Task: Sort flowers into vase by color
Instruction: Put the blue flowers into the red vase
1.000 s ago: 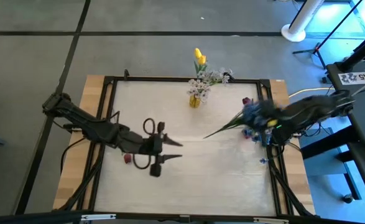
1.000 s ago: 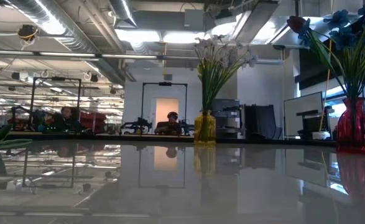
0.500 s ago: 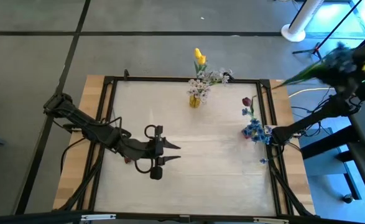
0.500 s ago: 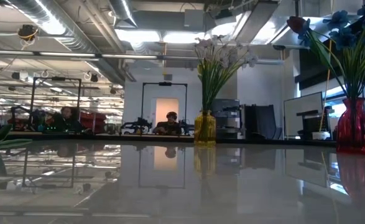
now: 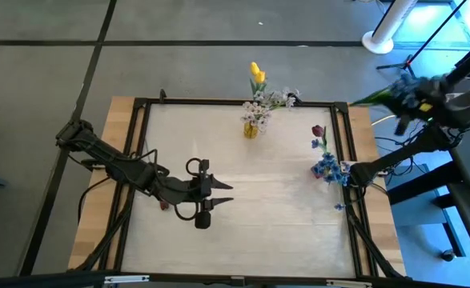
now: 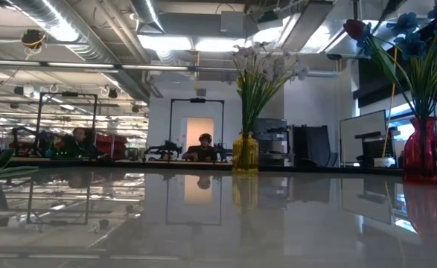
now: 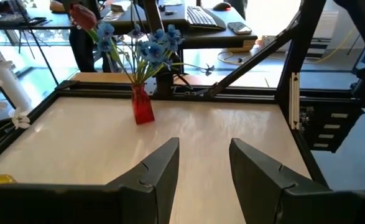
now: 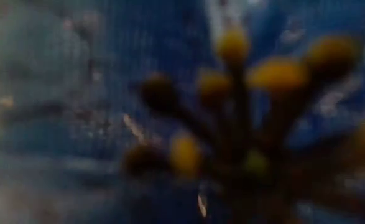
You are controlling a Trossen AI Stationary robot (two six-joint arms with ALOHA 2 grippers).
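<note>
A: Carrying a blue flower up off the table, right arm, out past the frame at about 2 o'clock from table centre. Stem end pokes toward 9 o'clock, blossom end toward 3, long axis near level, slightly tilted.

B: Right gripper state?

A: Shut. The flower rides with it, so gripped. Right wrist view is filled by a blue blossom with yellow stamens, pressed close.

B: Where should it go?

A: My read: the red vase at the table's 3 o'clock edge, already holding blue clusters and a dark red bud. Yellow vase at 12 o'clock has white sprigs and yellow tulips.

B: Doing it well?

A: Swing the stem tip down first, so the long axis goes vertical over the red vase's mouth, then lower straight. Narrow neck, crowded already; coming in slanted could snag the stems in there or tip the vase.

B: Left arm?

A: Left gripper hovers over the table around 9 o'clock of centre, jaws parted, nothing in them, pointing to 3 o'clock.
</note>
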